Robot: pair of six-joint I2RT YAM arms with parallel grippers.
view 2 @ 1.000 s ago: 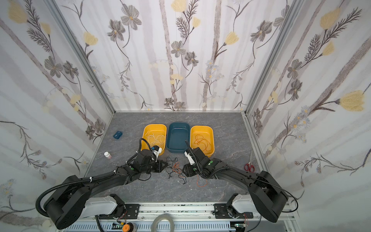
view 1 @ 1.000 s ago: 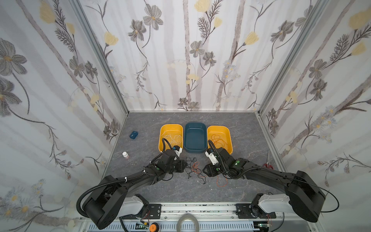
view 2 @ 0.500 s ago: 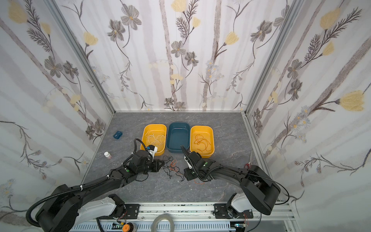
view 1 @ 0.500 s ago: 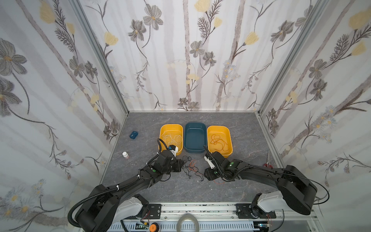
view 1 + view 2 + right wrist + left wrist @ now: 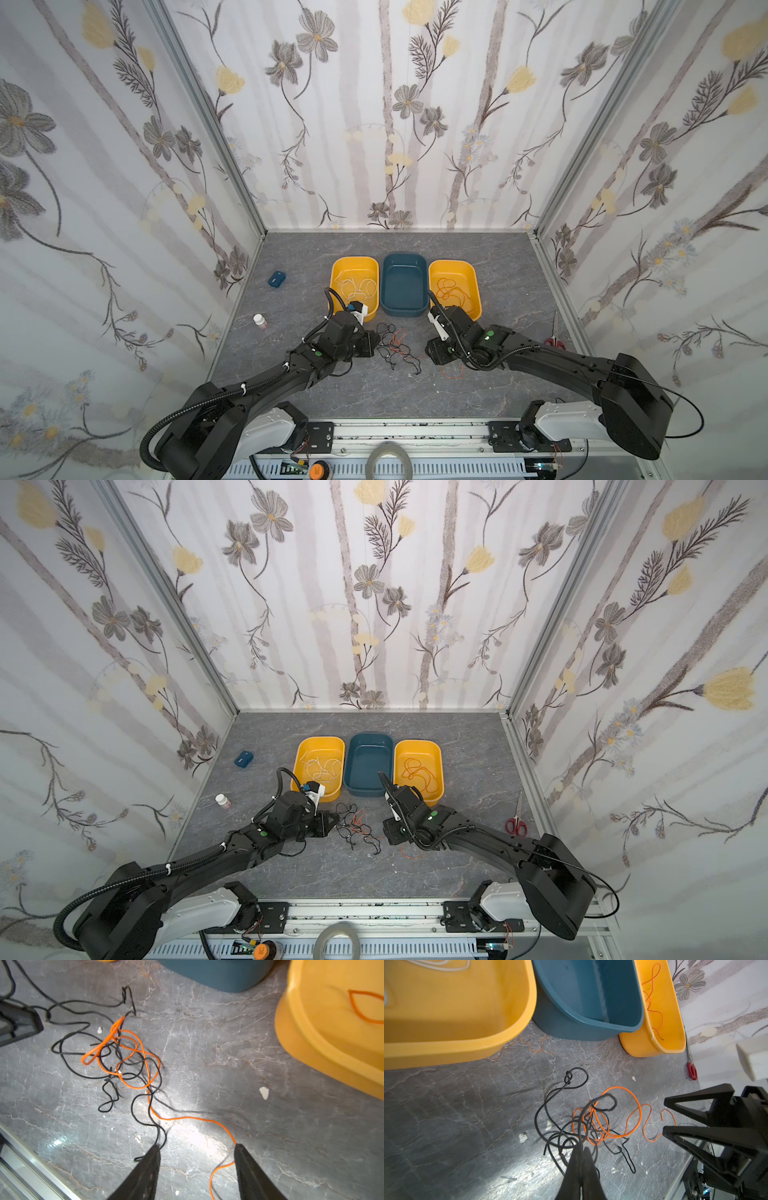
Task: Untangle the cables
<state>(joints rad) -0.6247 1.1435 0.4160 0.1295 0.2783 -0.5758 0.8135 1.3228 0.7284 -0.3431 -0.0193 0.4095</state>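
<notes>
Black and orange cables (image 5: 397,347) (image 5: 358,825) lie tangled on the grey table between my two grippers, in both top views. My left gripper (image 5: 582,1148) (image 5: 376,345) is shut on a black cable (image 5: 607,1096), which rises from its tips into a loop above the tangle (image 5: 591,1126). The right gripper (image 5: 197,1149) (image 5: 424,356) stands open, low over the table. A loose orange cable (image 5: 187,1118) runs from the tangle (image 5: 120,1057) to its fingers and passes between them, ungripped. A black strand ends beside one finger (image 5: 152,1159).
Three bins stand behind the tangle: a yellow one (image 5: 338,266) with white cables (image 5: 358,286), a blue one (image 5: 405,259), and a yellow one (image 5: 469,270) with an orange cable (image 5: 453,291). Red scissors (image 5: 555,341) lie right; a white bottle (image 5: 259,321) and blue block (image 5: 277,278) left.
My right gripper has moved a little right, away from the tangle. The left gripper keeps its hold and has barely moved.
</notes>
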